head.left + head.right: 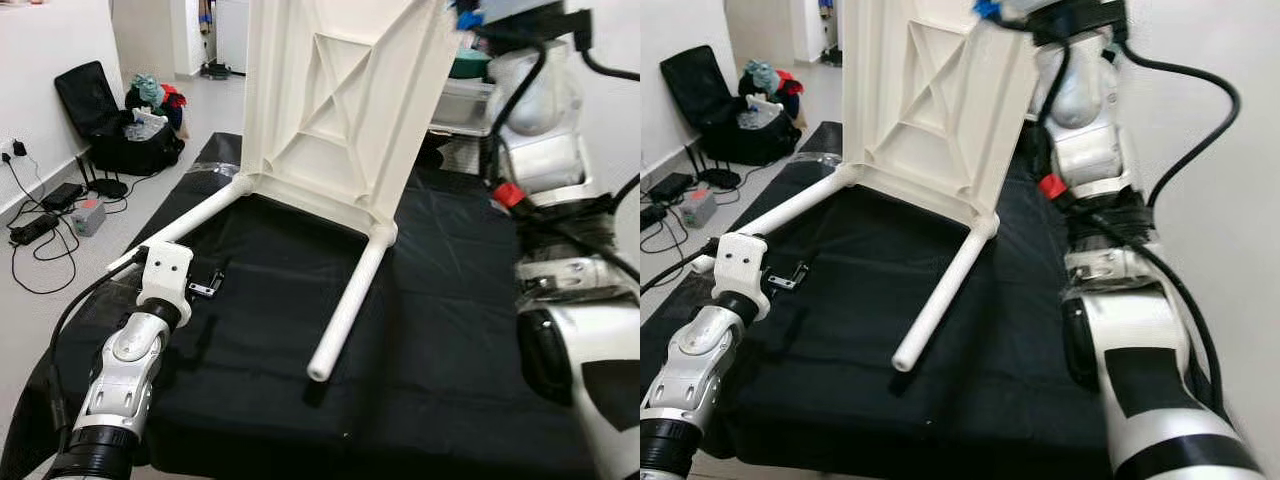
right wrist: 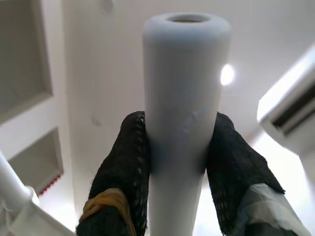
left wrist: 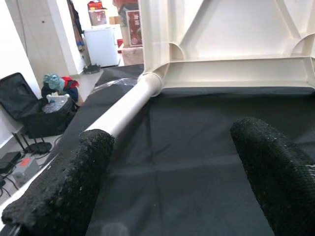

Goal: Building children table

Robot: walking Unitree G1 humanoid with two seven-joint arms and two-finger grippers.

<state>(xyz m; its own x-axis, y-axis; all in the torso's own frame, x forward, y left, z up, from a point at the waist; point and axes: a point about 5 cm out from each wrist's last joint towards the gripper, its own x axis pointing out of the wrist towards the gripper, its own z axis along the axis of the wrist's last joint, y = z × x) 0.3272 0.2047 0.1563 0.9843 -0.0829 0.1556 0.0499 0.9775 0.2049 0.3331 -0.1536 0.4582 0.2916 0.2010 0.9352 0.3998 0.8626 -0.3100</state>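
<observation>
Suitcase (image 1: pixel 118 120) and cables (image 1: pixel 40 225) beside tabletop (image 1: pixel 340 90), table leg right gripper (image 2: pixel 179 147)-held.

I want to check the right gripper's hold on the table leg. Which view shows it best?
The right wrist view: both black fingers press against the sides of the white leg. The eye views show the right arm raised beside the tabletop, grip cropped.

Lighting: bright, even indoor light. Ceiling lamp (image 2: pixel 227 74) glares in the right wrist view. Near fingers (image 3: pixel 59 191) soft, out of focus.
</observation>
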